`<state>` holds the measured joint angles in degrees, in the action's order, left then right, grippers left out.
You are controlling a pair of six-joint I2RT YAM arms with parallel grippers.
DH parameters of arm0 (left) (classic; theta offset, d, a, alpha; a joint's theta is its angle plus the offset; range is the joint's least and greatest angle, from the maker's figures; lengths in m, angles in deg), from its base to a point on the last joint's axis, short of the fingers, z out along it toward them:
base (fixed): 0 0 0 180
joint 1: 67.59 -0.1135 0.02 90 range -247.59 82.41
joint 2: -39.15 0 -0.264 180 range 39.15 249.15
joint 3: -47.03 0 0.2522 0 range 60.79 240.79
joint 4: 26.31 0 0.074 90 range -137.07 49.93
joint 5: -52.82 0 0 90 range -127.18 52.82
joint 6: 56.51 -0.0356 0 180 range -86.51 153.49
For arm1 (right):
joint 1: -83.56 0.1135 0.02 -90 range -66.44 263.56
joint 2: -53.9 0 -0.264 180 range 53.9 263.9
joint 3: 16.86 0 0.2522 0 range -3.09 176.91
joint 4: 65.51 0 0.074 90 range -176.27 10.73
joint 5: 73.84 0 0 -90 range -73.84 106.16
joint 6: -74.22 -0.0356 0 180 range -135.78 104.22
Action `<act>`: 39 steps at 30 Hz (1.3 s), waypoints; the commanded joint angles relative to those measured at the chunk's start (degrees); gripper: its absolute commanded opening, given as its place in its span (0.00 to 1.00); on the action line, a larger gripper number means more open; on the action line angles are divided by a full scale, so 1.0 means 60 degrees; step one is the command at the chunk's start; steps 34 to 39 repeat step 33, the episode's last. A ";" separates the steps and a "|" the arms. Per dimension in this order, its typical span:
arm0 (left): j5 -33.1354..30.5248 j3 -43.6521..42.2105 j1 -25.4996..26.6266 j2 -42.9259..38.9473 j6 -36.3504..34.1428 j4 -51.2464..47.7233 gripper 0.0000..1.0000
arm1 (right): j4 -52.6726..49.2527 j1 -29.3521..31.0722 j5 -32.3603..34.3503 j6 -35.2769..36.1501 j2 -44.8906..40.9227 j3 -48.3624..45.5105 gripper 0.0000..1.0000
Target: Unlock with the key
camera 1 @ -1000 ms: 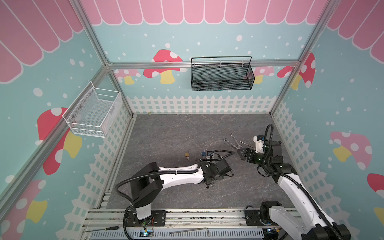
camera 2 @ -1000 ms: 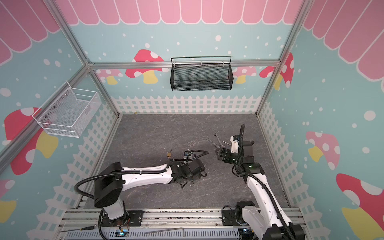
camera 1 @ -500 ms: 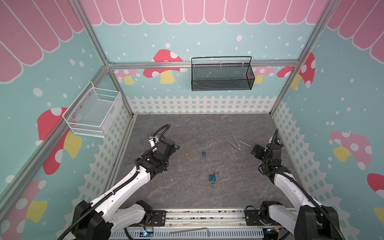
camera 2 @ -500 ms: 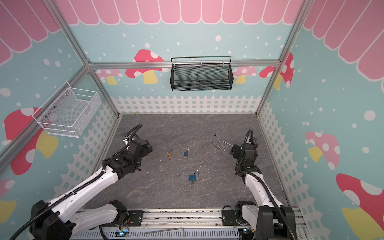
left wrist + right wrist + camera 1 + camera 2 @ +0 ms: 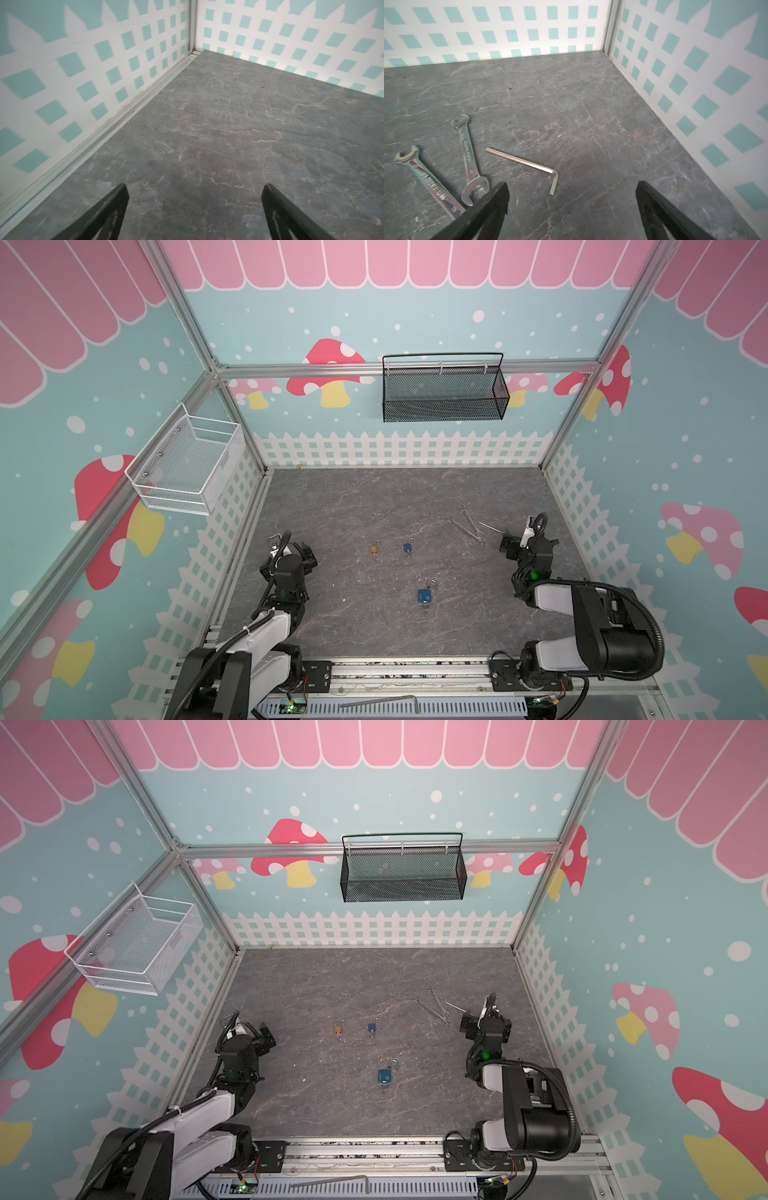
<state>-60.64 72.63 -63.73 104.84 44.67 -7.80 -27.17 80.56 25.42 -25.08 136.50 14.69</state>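
Nearest you, the big padlock (image 5: pixel 424 596) is lying flat on the floor (image 5: pixel 353 635), midway between your arms. It is showing a square blue body, a silver shackle (image 5: pixel 432 583) and a small grey bit at its near end, too small to name. Its long axis is running near-to-far, with the shackle pointing away from you and sitting slightly right.

Farther back, a gold padlock (image 5: pixel 374 549) and a small blue padlock (image 5: pixel 407 548) are lying side by side, shackles also pointing away.

Level with them, your left gripper (image 5: pixel 195 187) is hanging by the left wall (image 5: pixel 62 83), jaws spread wide and holding nothing. Your right gripper (image 5: pixel 572 185) is standing equally wide and empty by the right wall (image 5: pixel 695 93). Just beyond it, two wrenches (image 5: pixel 467 153) and a hex key (image 5: pixel 525 161) are resting.
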 commanded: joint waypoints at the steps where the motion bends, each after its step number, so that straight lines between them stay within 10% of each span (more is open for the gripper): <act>1: 0.1639 0.0696 -0.0046 0.0799 -0.1063 0.1665 1.00 | 0.2401 0.0030 -0.1827 0.1403 0.0435 -0.0449 0.98; 8: 0.2476 0.0480 -0.0292 0.4007 -0.1599 0.6079 1.00 | 0.3401 0.0076 -0.2075 0.1559 0.0737 -0.0851 0.98; 11: 0.1458 0.1668 -0.0302 0.3527 -0.1019 0.2873 1.00 | 0.3578 0.0144 -0.1964 0.1606 0.0785 -0.0900 0.98; 39: 0.0518 0.1655 0.0005 0.3759 -0.1211 0.3338 1.00 | 0.3471 0.0267 -0.1742 0.1658 0.0723 -0.0898 0.98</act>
